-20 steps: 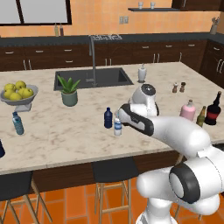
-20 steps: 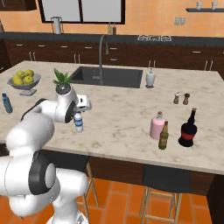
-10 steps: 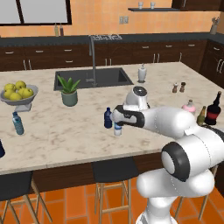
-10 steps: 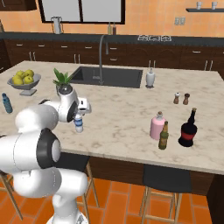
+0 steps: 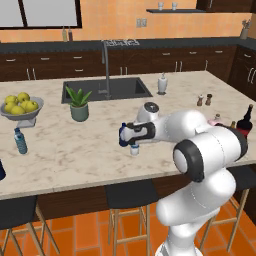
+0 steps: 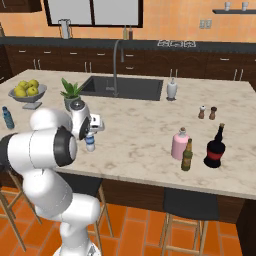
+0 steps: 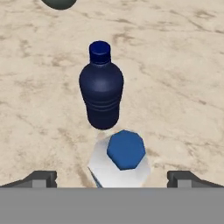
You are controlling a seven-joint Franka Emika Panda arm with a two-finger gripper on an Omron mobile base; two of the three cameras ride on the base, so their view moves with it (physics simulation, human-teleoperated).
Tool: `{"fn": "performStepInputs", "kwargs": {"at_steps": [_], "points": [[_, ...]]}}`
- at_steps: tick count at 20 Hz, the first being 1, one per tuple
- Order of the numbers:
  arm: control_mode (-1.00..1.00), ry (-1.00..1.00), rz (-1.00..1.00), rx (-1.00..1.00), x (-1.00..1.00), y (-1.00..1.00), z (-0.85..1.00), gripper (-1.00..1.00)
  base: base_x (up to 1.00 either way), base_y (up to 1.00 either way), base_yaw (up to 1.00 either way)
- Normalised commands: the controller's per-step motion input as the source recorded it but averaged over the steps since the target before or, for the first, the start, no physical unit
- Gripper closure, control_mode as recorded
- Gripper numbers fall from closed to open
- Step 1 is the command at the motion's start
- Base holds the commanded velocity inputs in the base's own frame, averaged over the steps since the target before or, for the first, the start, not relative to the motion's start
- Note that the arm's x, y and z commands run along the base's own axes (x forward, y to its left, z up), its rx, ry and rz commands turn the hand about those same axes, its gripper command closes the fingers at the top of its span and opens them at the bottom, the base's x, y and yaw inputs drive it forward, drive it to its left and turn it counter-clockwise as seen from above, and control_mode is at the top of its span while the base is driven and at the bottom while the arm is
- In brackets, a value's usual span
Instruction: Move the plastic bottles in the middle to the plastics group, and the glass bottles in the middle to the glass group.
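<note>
The clear bottle (image 7: 124,162) is standing upright on the worktop (image 7: 183,87) directly under the tool (image 7: 112,177), its blue-topped cap facing straight up between the two tips, and the navy bottle (image 7: 101,87) is standing just beyond it. The tool's tips are sitting wide apart with the top of the bottle between them, one on each side of the cap. Since the bottle's long axis is running along the tool's line of approach, a straight descent looks like the coming move.
</note>
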Motion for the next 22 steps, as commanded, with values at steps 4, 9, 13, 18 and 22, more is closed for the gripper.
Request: {"fn": "performStepInputs", "kwargs": {"at_steps": [4,9,13,18,22], "points": [[-1.0,0.02,0.0,0.0,0.0,0.0,-0.06,-1.0,0.0,0.0,0.0],[-1.0,0.0,0.0,0.0,0.14,0.0,-0.15,-1.0,0.0,0.0,0.0],[-1.0,0.0,-0.01,0.0,0.07,0.0,-0.09,-1.0,0.0,0.0,0.0],[-1.0,0.0,0.0,0.0,0.0,0.0,0.0,1.0,0.0,0.0,0.0],[-1.0,0.0,0.0,0.0,0.0,0.0,0.0,1.0,0.0,0.0,0.0]]}}
